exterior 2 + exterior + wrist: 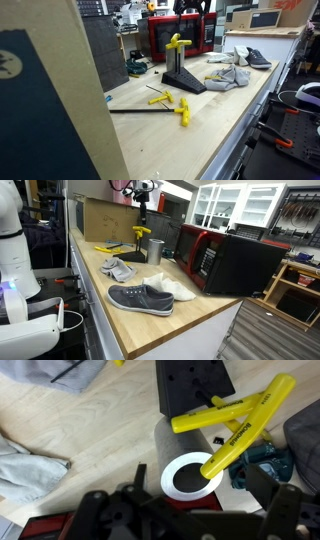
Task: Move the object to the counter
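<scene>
Yellow T-handle tools (235, 422) with black shafts sit in a black stand (190, 385) on the wooden counter (180, 320). They also show in both exterior views (143, 230) (178, 44). Two more yellow tools (160, 98) (184, 112) lie flat on the counter in front of the stand. My gripper (190, 510) hangs high above the stand, as both exterior views show (143, 190) (190, 5). Its dark fingers are spread wide apart with nothing between them. A yellow handle end reaches over the rim of the metal cup (190, 475).
The metal cup (154, 250) stands beside the stand. A grey shoe and a white cloth (175, 285) lie on the counter. A red and black microwave (235, 260) stands at the back. A flat yellow item (107, 248) lies near the cardboard box (105, 220).
</scene>
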`<state>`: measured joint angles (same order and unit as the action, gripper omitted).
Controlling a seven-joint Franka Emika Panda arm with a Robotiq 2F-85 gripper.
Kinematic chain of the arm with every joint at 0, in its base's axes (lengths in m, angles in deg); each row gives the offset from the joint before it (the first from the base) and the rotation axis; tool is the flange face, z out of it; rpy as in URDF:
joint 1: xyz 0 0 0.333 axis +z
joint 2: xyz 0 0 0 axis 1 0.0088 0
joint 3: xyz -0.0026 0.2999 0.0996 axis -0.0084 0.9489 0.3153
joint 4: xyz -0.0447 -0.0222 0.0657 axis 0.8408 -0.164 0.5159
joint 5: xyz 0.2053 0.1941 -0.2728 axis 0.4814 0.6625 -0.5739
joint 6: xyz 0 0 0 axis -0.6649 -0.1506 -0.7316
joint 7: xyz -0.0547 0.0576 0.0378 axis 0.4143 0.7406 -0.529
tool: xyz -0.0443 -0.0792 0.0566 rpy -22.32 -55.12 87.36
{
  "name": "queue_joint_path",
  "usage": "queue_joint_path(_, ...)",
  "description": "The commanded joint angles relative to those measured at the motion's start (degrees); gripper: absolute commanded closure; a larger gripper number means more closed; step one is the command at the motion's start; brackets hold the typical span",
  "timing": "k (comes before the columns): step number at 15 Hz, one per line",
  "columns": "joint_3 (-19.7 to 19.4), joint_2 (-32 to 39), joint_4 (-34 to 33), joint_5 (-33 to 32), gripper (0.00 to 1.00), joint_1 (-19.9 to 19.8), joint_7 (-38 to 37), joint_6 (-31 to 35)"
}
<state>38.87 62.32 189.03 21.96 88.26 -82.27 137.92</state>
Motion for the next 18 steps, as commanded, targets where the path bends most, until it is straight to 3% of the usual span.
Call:
queue_joint_path(1, 0.92, 4.05, -2.85, 1.39, 0.00, 1.45, -6.21, 1.71)
queue_joint_path(8, 0.59, 7.53, -5.83, 0.58, 0.00, 3.66, -14.81, 3.27)
queue_joint_path(9, 0.51, 7.76, -5.93, 0.80, 0.25, 3.78, -15.59, 3.16)
queue_joint_path(10, 0.48, 7.96, -5.99, 1.33, 0.26, 3.91, -16.18, 3.07)
queue_joint_path(18, 0.48, 10.04, -5.92, 2.22, 0.86, 5.08, -20.28, 3.06)
